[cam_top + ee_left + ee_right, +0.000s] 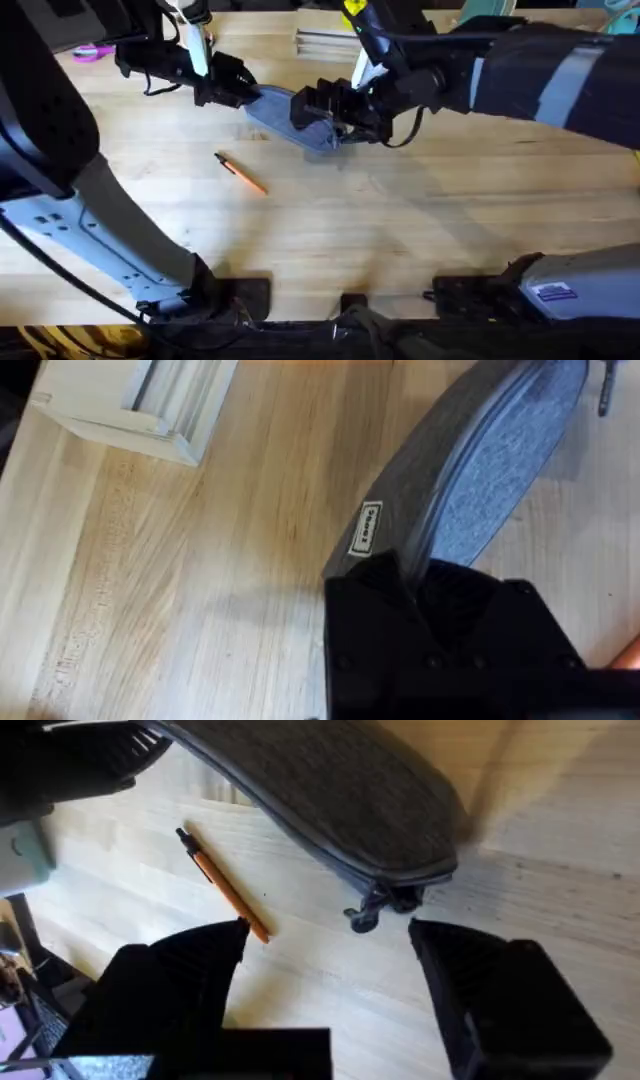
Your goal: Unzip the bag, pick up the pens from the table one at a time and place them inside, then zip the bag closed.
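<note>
Right jaws [330,945] spread, zip pull [365,912] just ahead between them: close on it squarely, then drag straight along the zip. Left jaws [420,575] pinch the pouch [290,118] end, mid-counter toward the far edge. Pen [240,172] lies nearer the front edge.

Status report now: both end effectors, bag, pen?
Left end effector shut on bag end. Right end effector open at zip pull. Pen on table, nothing blocking.
</note>
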